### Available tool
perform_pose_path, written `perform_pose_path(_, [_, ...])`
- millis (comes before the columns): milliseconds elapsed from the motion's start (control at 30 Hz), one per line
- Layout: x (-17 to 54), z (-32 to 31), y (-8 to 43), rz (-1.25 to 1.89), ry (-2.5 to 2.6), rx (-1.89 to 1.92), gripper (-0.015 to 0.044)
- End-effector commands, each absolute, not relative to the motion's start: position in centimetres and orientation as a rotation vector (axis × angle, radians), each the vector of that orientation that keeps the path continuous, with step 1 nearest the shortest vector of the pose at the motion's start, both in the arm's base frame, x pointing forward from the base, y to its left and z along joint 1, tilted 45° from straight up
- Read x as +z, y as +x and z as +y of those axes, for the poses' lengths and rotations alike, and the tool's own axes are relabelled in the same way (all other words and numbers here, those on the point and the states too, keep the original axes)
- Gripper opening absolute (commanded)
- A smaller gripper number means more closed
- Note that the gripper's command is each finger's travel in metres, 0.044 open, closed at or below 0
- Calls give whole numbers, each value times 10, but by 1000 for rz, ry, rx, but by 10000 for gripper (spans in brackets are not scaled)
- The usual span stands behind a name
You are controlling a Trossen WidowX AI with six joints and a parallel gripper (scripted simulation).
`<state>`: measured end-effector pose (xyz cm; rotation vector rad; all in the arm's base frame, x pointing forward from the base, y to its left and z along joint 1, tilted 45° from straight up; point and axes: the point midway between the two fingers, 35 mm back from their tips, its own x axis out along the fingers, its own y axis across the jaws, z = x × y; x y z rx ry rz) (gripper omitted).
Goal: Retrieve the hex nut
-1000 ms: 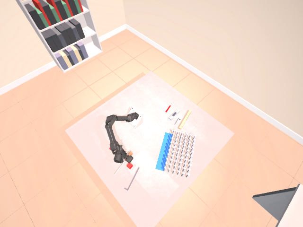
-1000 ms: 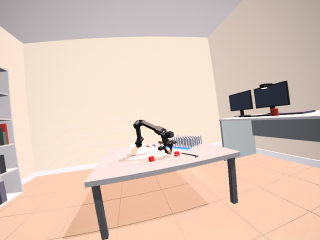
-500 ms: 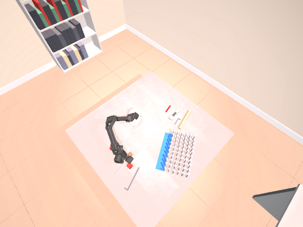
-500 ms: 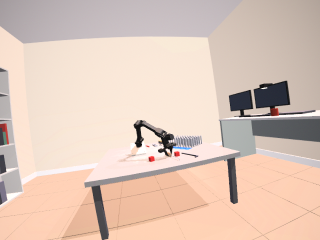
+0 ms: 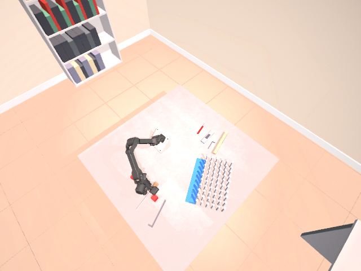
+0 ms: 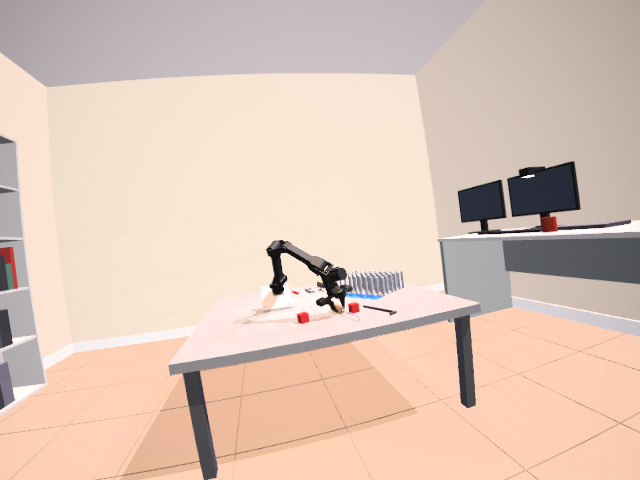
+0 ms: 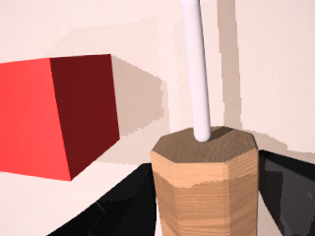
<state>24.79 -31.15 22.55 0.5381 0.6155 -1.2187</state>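
My gripper (image 5: 152,188) (image 6: 337,306) (image 7: 203,167) is shut on the wooden handle (image 7: 204,177) of a tool, between the two black fingers. A thin pale rod (image 5: 142,201) (image 7: 197,74) runs out from the handle; its far end is out of the wrist view. The rod is low over the table's near side, well away from the field. The standing metal spacers (image 5: 215,183) (image 6: 374,282) are in dense rows. The blue taped strip (image 5: 192,179) (image 6: 367,296) lies along their front. The hex nut cannot be made out.
A red block (image 5: 154,198) (image 6: 353,307) (image 7: 30,118) is close beside the gripper. Another red block (image 5: 132,176) (image 6: 302,317) is near the arm. A dark L-shaped bar (image 5: 158,213) (image 6: 378,309) lies beyond the first block. A yellow bar (image 5: 220,143) and small tools lie behind the spacers' far end.
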Motion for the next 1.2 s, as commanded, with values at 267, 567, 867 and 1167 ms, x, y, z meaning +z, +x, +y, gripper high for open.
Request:
perform_pose_path(267, [220, -314, 246, 600, 537, -1210, 0])
perform_pose_path(567, [220, -314, 246, 578, 535, -1199, 0])
perform_pose_path(867, [220, -314, 246, 556, 534, -1190, 0])
perform_pose_path(1167, [220, -314, 246, 531, 534, -1180, 0])
